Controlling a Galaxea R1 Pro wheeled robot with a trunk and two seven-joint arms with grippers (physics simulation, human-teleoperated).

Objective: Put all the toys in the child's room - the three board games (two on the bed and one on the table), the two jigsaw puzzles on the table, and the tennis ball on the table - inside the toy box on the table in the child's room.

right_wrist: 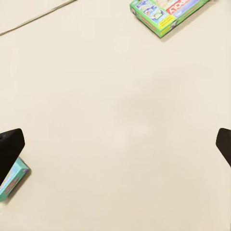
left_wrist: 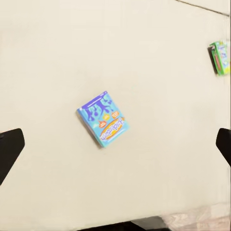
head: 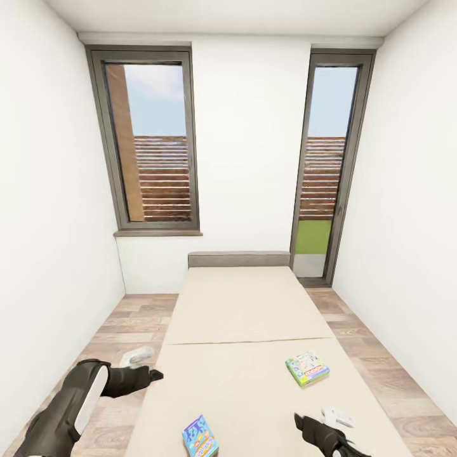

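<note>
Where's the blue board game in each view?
Head view: blue board game at the bottom edge, on the bed, between the two arms.
Left wrist view: near centre, flat on the mattress.
Right wrist view: only a corner.
Shared landmark: the green board game.

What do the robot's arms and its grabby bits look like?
The left arm is chunky and rounded, black with a light grey panel along its side. Its tool is pale grey. The right arm is black too, ending in a whitish tool. In the wrist views the finger tips look like plain black wedges.
</note>
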